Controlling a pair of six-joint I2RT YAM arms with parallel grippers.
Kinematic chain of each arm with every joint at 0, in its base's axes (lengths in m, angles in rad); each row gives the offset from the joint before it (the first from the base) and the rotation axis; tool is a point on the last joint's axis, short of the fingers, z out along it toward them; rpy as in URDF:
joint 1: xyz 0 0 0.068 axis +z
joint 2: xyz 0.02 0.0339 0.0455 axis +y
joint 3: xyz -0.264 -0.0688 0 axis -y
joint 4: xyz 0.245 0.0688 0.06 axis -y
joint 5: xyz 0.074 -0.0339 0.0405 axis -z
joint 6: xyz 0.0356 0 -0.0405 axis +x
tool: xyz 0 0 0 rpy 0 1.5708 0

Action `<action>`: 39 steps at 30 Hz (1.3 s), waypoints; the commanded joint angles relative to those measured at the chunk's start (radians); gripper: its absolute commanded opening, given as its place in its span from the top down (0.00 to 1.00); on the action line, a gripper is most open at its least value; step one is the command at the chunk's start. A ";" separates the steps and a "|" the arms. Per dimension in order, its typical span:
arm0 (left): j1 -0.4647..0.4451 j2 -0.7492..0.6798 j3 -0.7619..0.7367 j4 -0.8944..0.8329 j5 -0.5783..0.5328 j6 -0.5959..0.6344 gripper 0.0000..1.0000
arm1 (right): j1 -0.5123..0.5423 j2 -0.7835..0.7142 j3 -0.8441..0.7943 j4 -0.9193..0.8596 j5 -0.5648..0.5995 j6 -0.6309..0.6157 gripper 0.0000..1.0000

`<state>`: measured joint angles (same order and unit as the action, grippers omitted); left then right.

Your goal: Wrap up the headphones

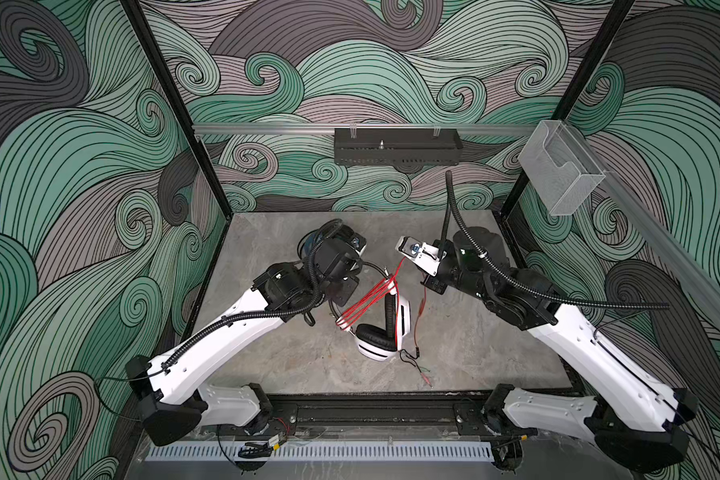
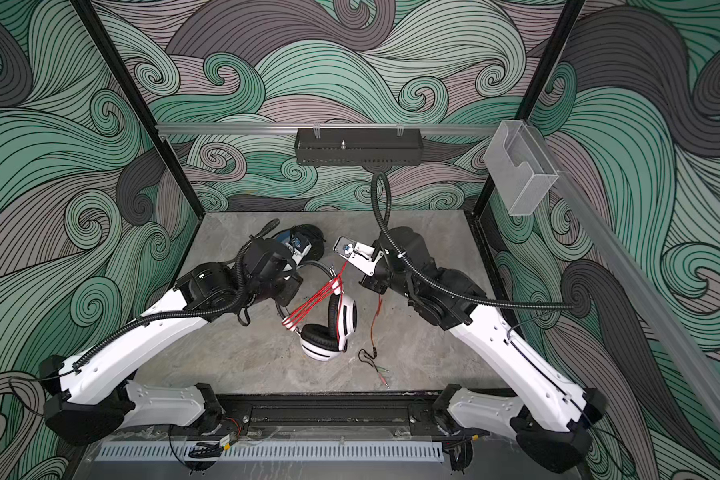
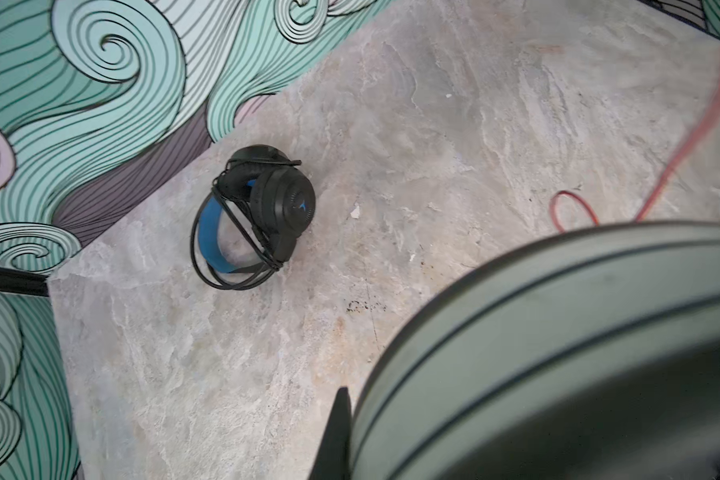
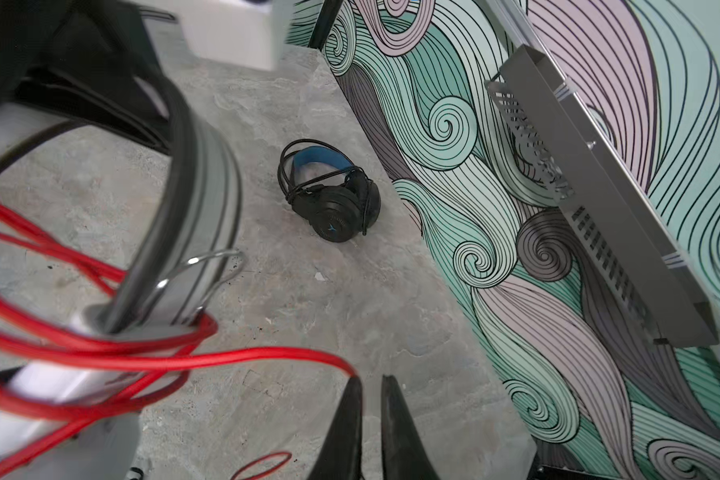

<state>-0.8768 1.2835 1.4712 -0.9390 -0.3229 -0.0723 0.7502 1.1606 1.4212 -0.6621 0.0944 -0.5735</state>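
While the gray stone-look tabletop (image 1: pixel 267 357) has both headsets on or above it, only one is being worked. Above mid-tabletop hangs the white-and-black headset (image 1: pixel 376 347), ear cups clear of the surface and headband tipped up toward the left arm. The left pincer (image 1: pixel 347 289) is clamped on that headband, likely bracing it as a spool so turns lay on tight.

Near the back-left corner, well apart, the black headset (image 3: pixel 275 203) with its blue inner band lies on its side. Its black cord is wound round band and cup. It looks done and parked out of the way.

The right pincer (image 4: pixel 371 380) hovers just beside the raised headband, jaws a narrow slit apart. The red cord (image 4: pixel 267 358) meets the outer side of one fingertip and is not visibly clamped in the gap. Several red turns cross the headband span, taut.

From the right pincer the rest of the cord drops to the tabletop, ending in a thin dark tail with small plugs (image 1: pixel 422 372) near the front edge.

Judgement: wrapping is well along, with the loose tail left to wind or tuck. A slack release could let turns slip.
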 commanded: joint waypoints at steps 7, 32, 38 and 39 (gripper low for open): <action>-0.001 -0.034 0.145 0.039 0.086 -0.080 1.00 | -0.090 -0.046 -0.076 0.142 -0.226 0.146 0.85; 0.000 0.053 0.429 0.026 0.211 -0.261 1.00 | -0.231 -0.349 -0.431 0.334 -0.615 0.382 0.31; 0.000 0.046 0.416 0.079 0.211 -0.303 1.00 | -0.229 -0.220 -0.484 0.535 -0.687 0.438 0.34; 0.000 0.045 0.417 0.090 0.210 -0.309 1.00 | -0.229 -0.199 -0.493 0.563 -0.692 0.456 0.36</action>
<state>-0.8776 1.3399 1.8568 -0.9600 -0.1448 -0.3065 0.5232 0.9260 0.9470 -0.2424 -0.5415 -0.1741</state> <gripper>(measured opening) 0.065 0.651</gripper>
